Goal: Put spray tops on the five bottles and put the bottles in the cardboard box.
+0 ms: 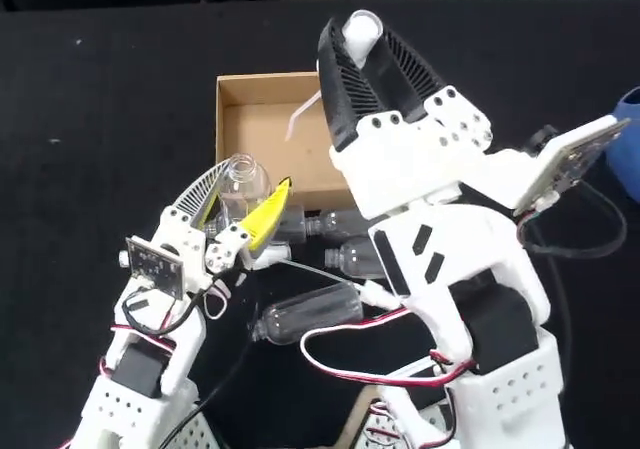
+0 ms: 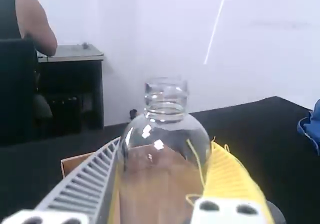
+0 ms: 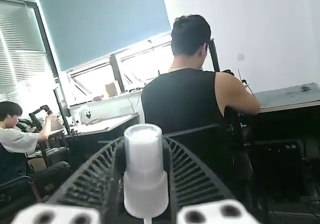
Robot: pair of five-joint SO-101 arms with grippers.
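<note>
Your left pincer [image 1: 250, 191] clamps an uncapped bottle [image 2: 165, 134], right pincer [image 1: 362, 37] grips a spray top [image 3: 144, 174]: you're capping. Next, line the tube [image 2: 217, 22] over the neck [image 2: 166, 98].

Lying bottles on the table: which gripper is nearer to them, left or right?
Left. The left gripper, shut on an uncapped bottle, is just beside the lying bottles. The right gripper, shut on a spray top, is farther, by the cardboard box's far corner.
</note>
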